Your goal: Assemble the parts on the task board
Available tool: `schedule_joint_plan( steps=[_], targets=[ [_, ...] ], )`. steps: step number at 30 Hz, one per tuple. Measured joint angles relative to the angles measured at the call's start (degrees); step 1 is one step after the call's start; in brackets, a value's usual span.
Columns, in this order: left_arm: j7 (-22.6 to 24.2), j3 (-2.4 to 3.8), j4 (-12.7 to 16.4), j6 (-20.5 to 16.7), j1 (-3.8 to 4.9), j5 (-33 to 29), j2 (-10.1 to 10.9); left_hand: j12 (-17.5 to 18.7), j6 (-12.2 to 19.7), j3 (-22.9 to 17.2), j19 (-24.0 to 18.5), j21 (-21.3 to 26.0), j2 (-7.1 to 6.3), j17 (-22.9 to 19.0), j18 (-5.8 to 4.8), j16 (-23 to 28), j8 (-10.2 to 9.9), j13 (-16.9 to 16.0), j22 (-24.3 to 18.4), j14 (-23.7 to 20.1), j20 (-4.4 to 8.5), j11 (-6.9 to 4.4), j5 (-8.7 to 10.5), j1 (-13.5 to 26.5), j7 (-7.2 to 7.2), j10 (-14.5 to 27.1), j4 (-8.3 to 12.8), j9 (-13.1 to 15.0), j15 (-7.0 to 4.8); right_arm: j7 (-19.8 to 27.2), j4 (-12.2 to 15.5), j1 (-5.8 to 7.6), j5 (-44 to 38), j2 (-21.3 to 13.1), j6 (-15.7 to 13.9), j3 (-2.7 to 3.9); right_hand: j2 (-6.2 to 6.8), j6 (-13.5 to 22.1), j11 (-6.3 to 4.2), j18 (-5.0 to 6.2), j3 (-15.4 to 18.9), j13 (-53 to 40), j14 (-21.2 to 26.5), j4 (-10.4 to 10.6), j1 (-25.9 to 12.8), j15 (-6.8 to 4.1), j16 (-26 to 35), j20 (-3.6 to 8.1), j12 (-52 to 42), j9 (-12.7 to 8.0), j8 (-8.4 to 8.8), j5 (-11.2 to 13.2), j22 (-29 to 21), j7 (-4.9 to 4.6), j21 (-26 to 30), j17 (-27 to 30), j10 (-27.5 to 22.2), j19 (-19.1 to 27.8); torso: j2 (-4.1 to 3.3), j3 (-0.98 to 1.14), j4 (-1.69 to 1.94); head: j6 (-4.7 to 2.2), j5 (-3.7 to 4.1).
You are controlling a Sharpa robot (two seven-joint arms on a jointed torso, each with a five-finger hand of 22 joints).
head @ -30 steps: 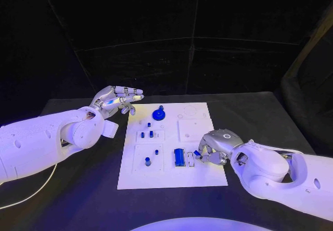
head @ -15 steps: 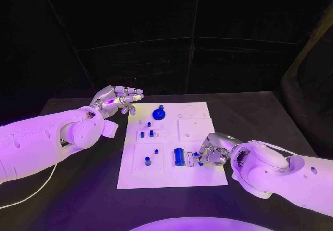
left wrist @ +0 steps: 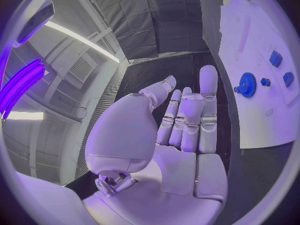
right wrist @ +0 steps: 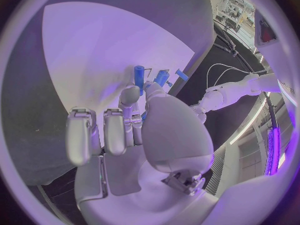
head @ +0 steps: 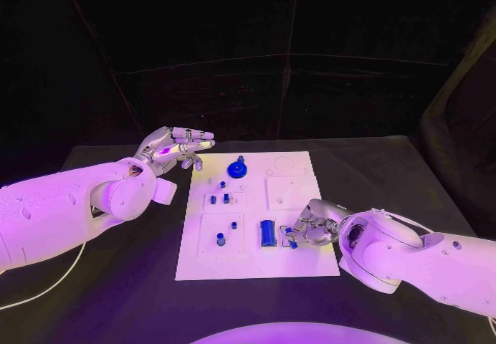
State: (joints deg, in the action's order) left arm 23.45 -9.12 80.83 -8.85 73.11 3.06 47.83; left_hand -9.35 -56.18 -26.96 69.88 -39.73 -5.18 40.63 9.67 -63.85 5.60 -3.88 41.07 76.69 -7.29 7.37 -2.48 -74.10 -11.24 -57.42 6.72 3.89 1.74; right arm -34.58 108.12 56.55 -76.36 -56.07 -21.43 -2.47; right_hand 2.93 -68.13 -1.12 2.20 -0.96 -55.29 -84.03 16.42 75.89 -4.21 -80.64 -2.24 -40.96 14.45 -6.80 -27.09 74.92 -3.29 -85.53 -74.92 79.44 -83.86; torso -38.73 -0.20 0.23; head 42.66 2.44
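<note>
Centrally, the board [head: 259, 265] lay as a white plate in the middle of the head view, with blue parts spread over it: a gear [head: 236, 170] near its upper edge, small pegs [head: 218, 200] left of centre, and a longer block [head: 268, 233] low and right of centre. Just right of that block, a small part [head: 292, 242] sat under the right hand [head: 315, 223], whose fingers were curled down over the board's lower right area. In the right wrist view the fingertips [right wrist: 130, 96] met close beside 2 blue pieces, probably to pinch or seat one, though I could not tell whether anything was actually held. The left hand [head: 173, 149] hovered in the upper left of the frame, off the board's upper left corner, fingers loosely apart and holding nothing, apparently parked clear so the other hand could work.
</note>
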Motion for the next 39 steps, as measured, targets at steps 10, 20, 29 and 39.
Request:
schedule_joint_plan(
  steps=[10,20,29,39],
  targets=[
    [-0.07,0.00,-0.04,0.04,0.00,0.00,0.01,-0.22,0.00,0.00,0.00,0.00,0.00,-0.22,0.00,0.00,0.00,0.00,-0.08,0.00,0.00,0.21,0.00,0.00,0.00,0.21,0.00,0.00,0.00,-0.18,0.07,-0.01,1.32,0.40,-1.65,-0.01,0.30,0.00,0.21,-0.01,0.00,-0.09,0.00,0.00,-0.30,0.00,0.00,0.00,0.00,0.01,0.00,-0.19,0.00,0.00,0.00,0.00,0.21,0.00,0.00,0.02,-0.05,0.06,-0.09],
    [-0.20,0.00,-0.06,0.13,0.00,0.00,-0.04,-0.22,0.00,0.00,0.00,0.00,0.00,-0.27,0.00,0.00,0.00,0.00,-0.07,0.00,0.00,0.01,0.00,0.00,0.00,0.41,0.00,0.00,0.00,-0.27,-0.36,-0.01,1.61,0.76,-1.73,-0.01,-0.02,-0.39,-0.12,0.00,0.00,-0.76,0.00,0.00,-1.69,0.00,-0.37,0.00,-0.79,0.32,0.00,-0.19,0.00,0.13,0.00,0.01,0.54,0.00,0.02,0.01,-0.05,0.07,0.03],
    [-0.29,0.00,-0.01,0.25,0.00,0.00,-0.03,-0.21,0.00,0.00,0.00,0.00,0.00,-0.27,0.00,0.00,0.00,0.00,-0.07,0.00,0.00,0.01,0.00,0.00,0.00,0.41,0.00,0.00,0.00,-0.37,-1.00,-0.01,1.34,1.18,-0.56,0.00,-0.36,-0.68,-0.21,-0.01,0.00,-1.19,0.21,0.00,-3.55,-0.21,-0.67,0.00,-1.32,0.60,0.00,-0.19,-0.01,0.32,0.00,0.01,1.03,0.00,0.04,-0.04,-0.05,0.07,0.06],
    [-0.38,0.00,-0.02,0.37,0.00,0.00,-0.02,-0.21,0.00,0.00,0.00,0.00,0.00,-0.36,0.00,0.00,0.00,0.00,-0.06,-0.21,0.00,0.00,0.00,0.00,0.00,0.41,0.00,0.00,0.21,-0.53,-1.44,-0.01,0.18,1.55,-0.13,0.00,1.14,-0.84,-0.21,0.00,3.74,-1.23,0.21,0.01,-8.66,-0.21,-0.67,0.00,-1.09,1.13,0.00,3.82,-0.01,0.16,0.00,0.02,1.02,0.00,0.06,-0.03,-0.05,-0.06,-0.01]
  ],
)
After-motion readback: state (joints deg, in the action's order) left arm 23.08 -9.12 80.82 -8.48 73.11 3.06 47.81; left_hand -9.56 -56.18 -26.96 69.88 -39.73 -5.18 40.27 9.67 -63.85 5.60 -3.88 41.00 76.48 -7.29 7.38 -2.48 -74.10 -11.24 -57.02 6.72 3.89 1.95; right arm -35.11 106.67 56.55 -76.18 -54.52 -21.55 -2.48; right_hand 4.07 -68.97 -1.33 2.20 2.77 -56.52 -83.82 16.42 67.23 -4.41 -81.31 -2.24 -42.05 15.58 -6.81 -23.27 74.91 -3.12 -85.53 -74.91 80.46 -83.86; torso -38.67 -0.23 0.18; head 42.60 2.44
